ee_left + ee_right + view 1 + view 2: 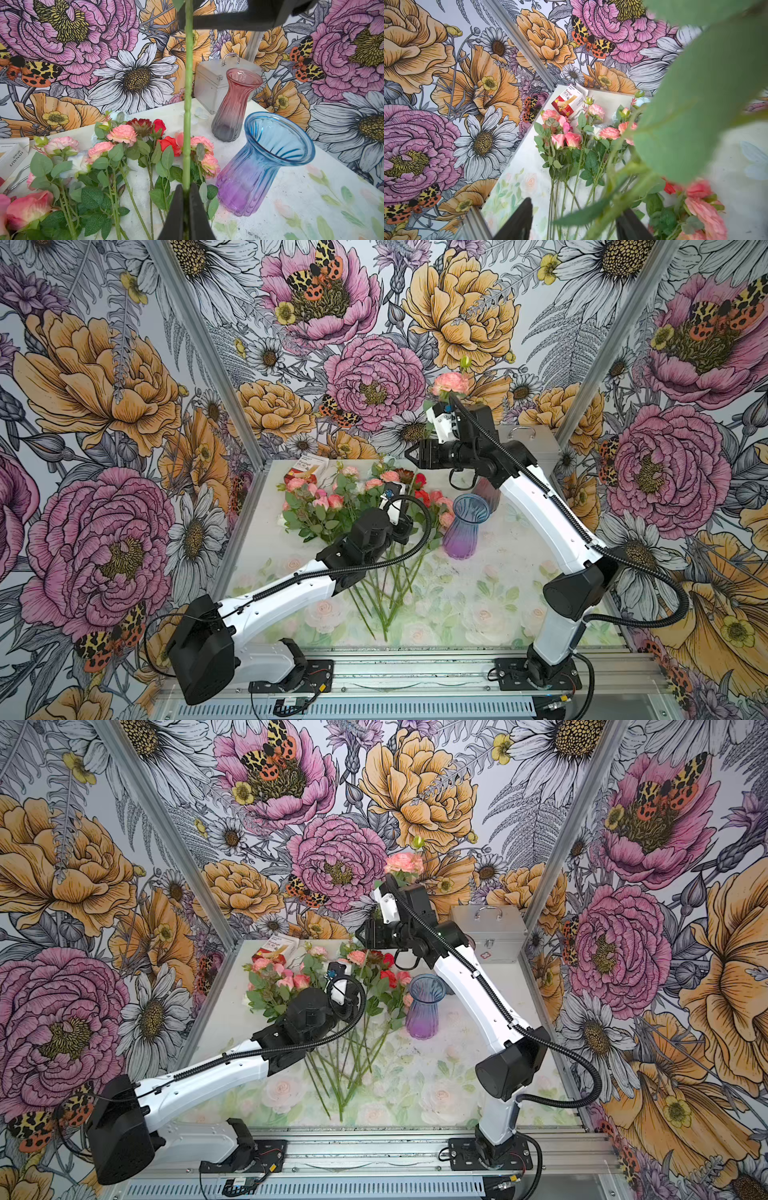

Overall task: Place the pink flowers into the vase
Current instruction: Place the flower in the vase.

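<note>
One salmon-pink ruffled flower on a long green stem (pixel 451 383) stands upright in the air, above centre in both top views. Low down, its stem is clenched by the left arm's fingers (pixel 197 207). The right arm's fingers (pixel 517 220) stand apart, with the leafy upper stem between them. The other pink flowers (pixel 328 501) lie on the floral-print table (pixel 498 593), left of the upright blue-to-purple ribbed glass vase (pixel 461 535).

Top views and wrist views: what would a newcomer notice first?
A pink flower is held high above the table, its stem pinched in the left gripper and passing between the open jaws of the right gripper. Below it, a heap of flowers lies on the table, with an empty blue-and-purple vase standing beside it.
</note>
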